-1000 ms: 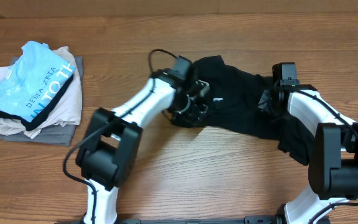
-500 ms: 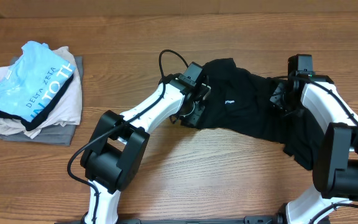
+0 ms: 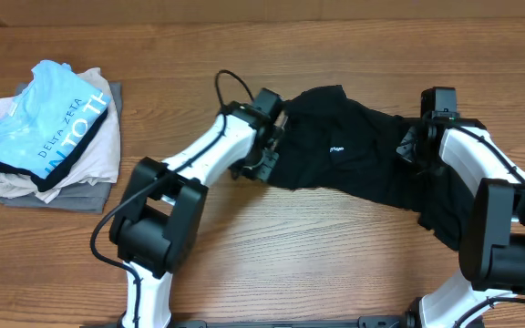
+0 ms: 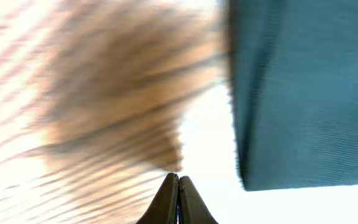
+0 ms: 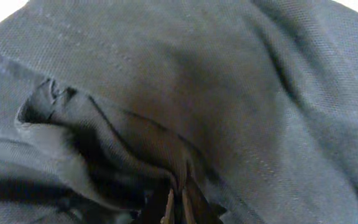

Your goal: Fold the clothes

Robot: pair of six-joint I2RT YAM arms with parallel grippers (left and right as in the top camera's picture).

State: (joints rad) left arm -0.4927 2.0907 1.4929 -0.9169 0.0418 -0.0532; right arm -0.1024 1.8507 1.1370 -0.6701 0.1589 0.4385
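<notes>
The black shirt point(image 3: 354, 169) is lying crumpled and unfolded on the desk point(image 3: 317, 264). It is stretching across the span between the two grippers, with its small white print point(image 3: 335, 148) showing roughly midway between them. The fabric is looking soft, light and limp, so it will likely be sagging and bunching wherever it is lifted. A hem, a shoulder seam or a corner is probably offering a surer hold than the loose middle. The right gripper point(image 5: 176, 210) is closing on a raised ridge of the cloth, with folds gathering toward its fingertips and dark fabric filling everything ahead of it. The left gripper point(image 4: 178, 198) is sitting closed with its tips pressed together and nothing showing between them. The shirt's edge is lying just beside it, on the side facing the right gripper, and bare desk is lying ahead of it, though that view is blurred. This side is probably needing a fresh bite on that near edge. Well apart from the left gripper on its outer side, a pile of folded garments point(image 3: 7, 182) is resting on the desk, with a light-blue shirt point(image 3: 48, 128) on top.
</notes>
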